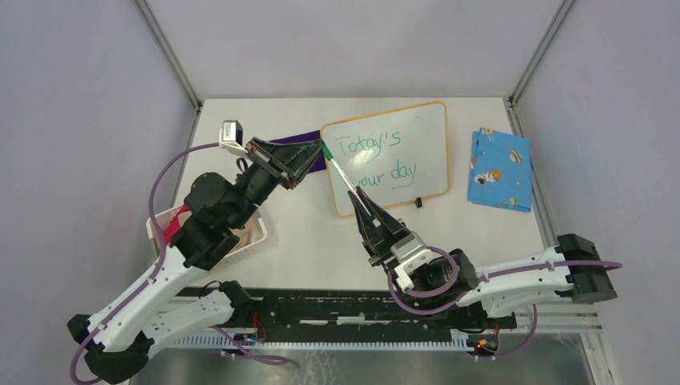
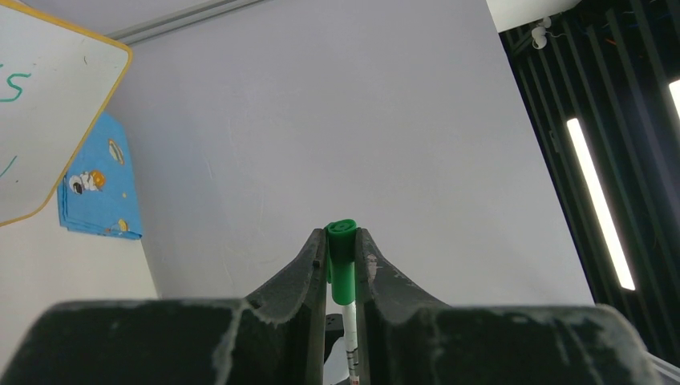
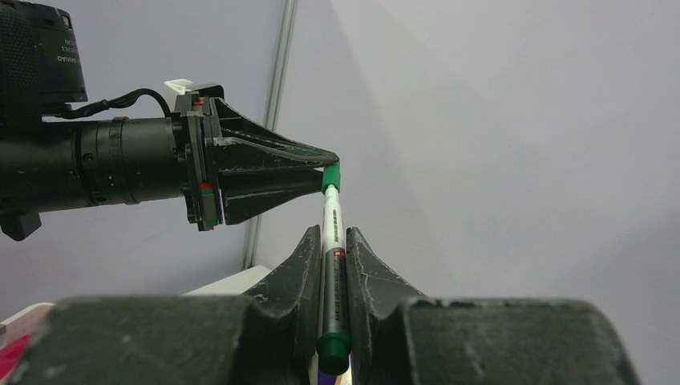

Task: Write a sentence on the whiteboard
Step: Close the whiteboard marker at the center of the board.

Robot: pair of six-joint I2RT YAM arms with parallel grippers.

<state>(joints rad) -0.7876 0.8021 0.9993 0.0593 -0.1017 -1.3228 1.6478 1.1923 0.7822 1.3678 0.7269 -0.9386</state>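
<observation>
The table (image 1: 305, 233) is white and flat. Plain grey walls (image 1: 80, 120) stand around it, and metal poles (image 1: 168, 52) go up at the far corners. A blue cloth (image 1: 499, 168) with little pictures on it lies at the right side of the table. A purple cloth (image 1: 293, 140) lies at the far side, partly hidden by the left arm. A white basket (image 1: 255, 241) sits at the left, under that arm.

The whiteboard (image 1: 417, 132) is at the far side of the table, near the middle, between the purple cloth and the blue cloth. It is white with round corners and a thin orange frame. A small black foot (image 1: 418, 202) shows at its near edge. The words (image 1: 377, 156) on it are green and read "Totay's your day". They run in two slanted lines.

A thin white marker (image 1: 343, 178) hangs in the air over the left edge of the board. The left gripper (image 1: 319, 154) is pinched tight on the green cap (image 2: 342, 265) at the far end of the marker. The right gripper (image 1: 357, 196) is clamped on the white body of the marker, with its fingers pressed on both sides. The two grippers face each other, close together, with the marker between them.
</observation>
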